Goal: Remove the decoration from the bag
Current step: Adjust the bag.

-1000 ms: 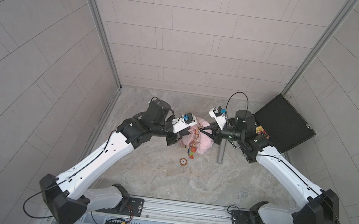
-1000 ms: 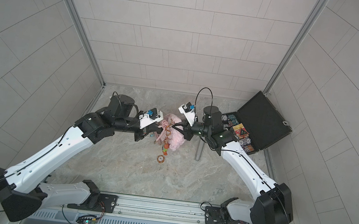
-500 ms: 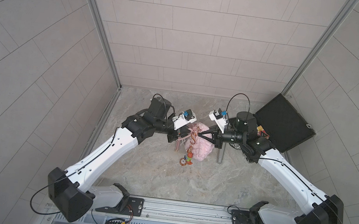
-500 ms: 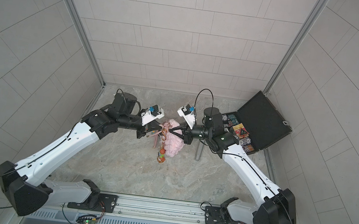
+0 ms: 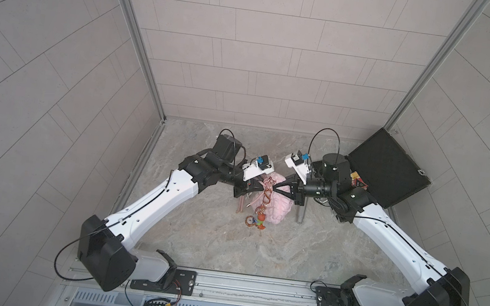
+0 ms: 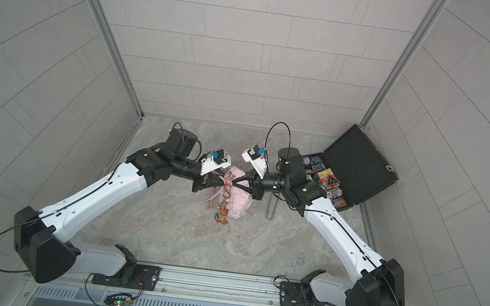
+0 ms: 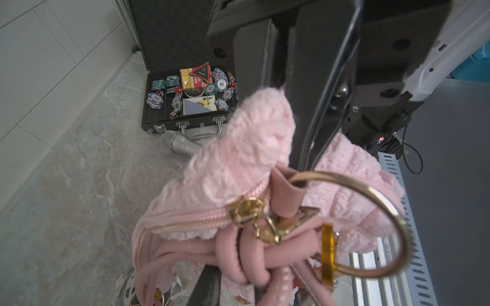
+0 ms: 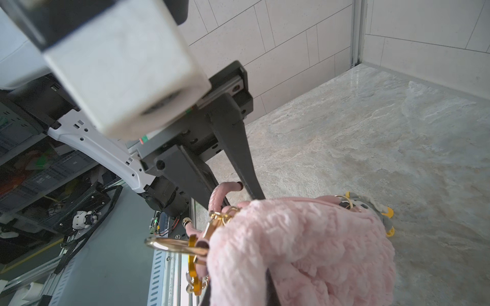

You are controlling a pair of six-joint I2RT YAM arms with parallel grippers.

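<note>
The pale pink bag (image 5: 279,208) (image 6: 240,203) hangs above the floor between both grippers. My right gripper (image 5: 274,190) (image 8: 238,296) is shut on the bag's fluffy fabric (image 8: 305,251). My left gripper (image 5: 257,188) (image 7: 254,287) meets it from the other side, its jaws a little apart around the knotted pink straps (image 7: 246,254). The decoration, a gold ring (image 7: 371,225) with an orange clip (image 7: 327,254), is hooked by the zip pull (image 7: 246,212). Its chain and orange figure (image 5: 260,220) (image 6: 222,215) dangle below the bag.
An open black briefcase (image 5: 389,172) (image 7: 153,124) with poker chips and cards stands at the back right. A silver microphone (image 5: 301,212) (image 7: 180,143) lies on the floor beside the bag. A small round charm (image 5: 250,221) sits just left of the figure.
Both grippers have moved toward the front with the bag between them, so the figure now hangs beside the round charm. The left jaws have parted slightly around the straps.
</note>
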